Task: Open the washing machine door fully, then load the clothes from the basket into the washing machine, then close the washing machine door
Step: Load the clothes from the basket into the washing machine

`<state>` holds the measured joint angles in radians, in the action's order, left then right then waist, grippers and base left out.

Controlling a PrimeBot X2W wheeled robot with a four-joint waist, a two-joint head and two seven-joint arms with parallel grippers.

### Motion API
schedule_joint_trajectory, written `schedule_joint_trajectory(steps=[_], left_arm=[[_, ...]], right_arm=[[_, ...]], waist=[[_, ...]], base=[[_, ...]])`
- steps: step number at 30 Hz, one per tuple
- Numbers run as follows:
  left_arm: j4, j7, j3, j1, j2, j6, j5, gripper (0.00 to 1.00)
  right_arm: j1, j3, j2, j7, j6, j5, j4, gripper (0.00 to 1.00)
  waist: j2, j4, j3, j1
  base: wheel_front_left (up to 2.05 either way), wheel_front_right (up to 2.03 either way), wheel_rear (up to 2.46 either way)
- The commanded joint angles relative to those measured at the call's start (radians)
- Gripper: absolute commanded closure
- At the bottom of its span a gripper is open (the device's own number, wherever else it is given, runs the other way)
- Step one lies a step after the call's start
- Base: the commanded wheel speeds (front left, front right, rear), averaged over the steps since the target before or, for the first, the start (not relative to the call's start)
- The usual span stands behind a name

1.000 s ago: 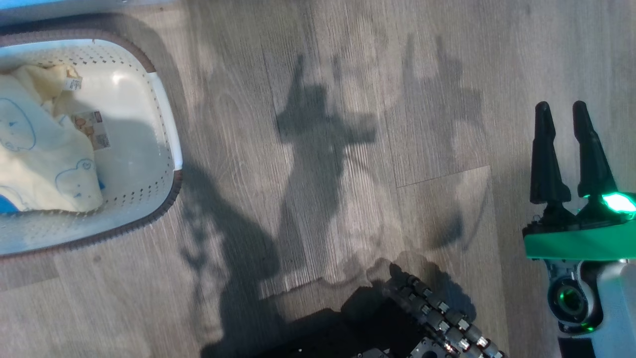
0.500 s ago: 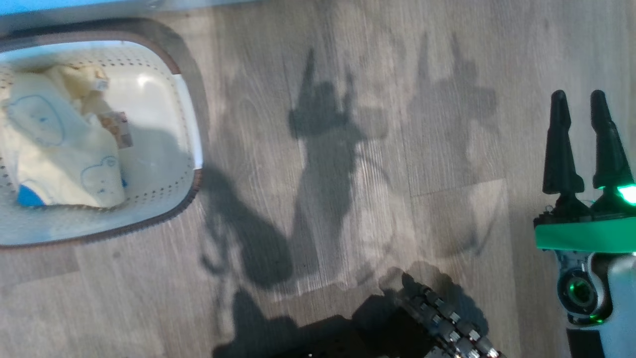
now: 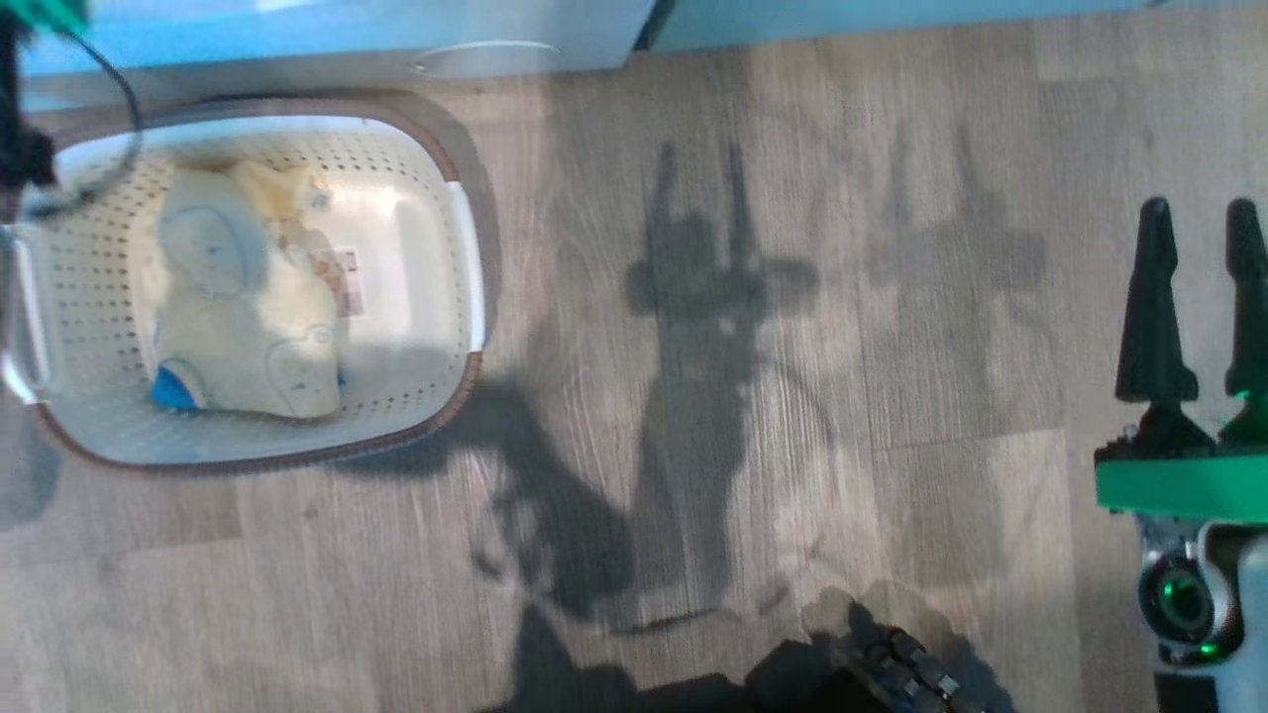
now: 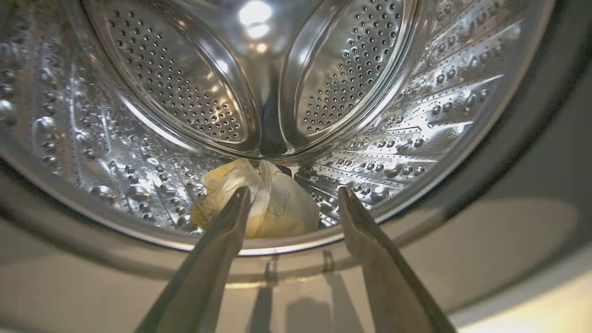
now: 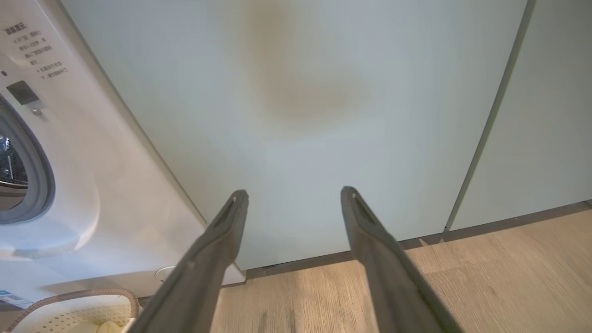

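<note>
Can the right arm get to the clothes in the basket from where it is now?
Probably, with a long sideways reach. The right gripper hangs open and empty over the floor, far to the right of the basket; nothing stands between, and the clothes lie uncovered in its open top.

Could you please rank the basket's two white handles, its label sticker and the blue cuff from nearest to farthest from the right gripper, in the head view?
From the right gripper:
1. Near white handle, right side of the basket.
2. Label sticker, on its bottom.
3. Blue cuff, lower left of the clothes.
4. Far white handle, left side.
</note>
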<state>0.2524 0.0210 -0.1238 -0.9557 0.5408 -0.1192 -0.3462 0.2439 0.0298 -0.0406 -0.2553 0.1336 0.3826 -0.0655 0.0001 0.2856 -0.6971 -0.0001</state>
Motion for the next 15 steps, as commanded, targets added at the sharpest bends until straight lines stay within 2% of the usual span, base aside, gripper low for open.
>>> schedule_joint_trajectory(steps=[1,4,10,15], left_arm=[[-0.067,-0.022,0.048,0.044,0.036,-0.014,-0.008,0.0],[-0.117,-0.054,0.054,0.12,0.027,-0.029,-0.008,0.0],[-0.263,-0.129,0.056,0.347,-0.036,-0.087,-0.014,0.0],[-0.328,-0.179,0.052,0.514,-0.076,-0.126,-0.011,0.0]], right_arm=[[-0.036,0.007,-0.01,-0.006,-0.003,-0.013,-0.032,0.0],[-0.046,0.002,-0.01,-0.006,-0.003,-0.022,-0.034,0.0],[-0.078,-0.011,-0.01,-0.006,-0.003,-0.055,-0.039,0.0],[-0.107,-0.012,-0.01,-0.006,-0.003,-0.084,-0.032,0.0]], waist=[[-0.0001,-0.021,0.026,0.0001],[-0.0001,-0.034,0.045,0.0001],[-0.0001,-0.078,0.108,0.0001],[-0.0001,-0.105,0.174,0.0001]], base=[[0.0,0.0,0.0],[0.0,0.0,0.0],[0.0,0.0,0.0],[0.0,0.0,0.0]])
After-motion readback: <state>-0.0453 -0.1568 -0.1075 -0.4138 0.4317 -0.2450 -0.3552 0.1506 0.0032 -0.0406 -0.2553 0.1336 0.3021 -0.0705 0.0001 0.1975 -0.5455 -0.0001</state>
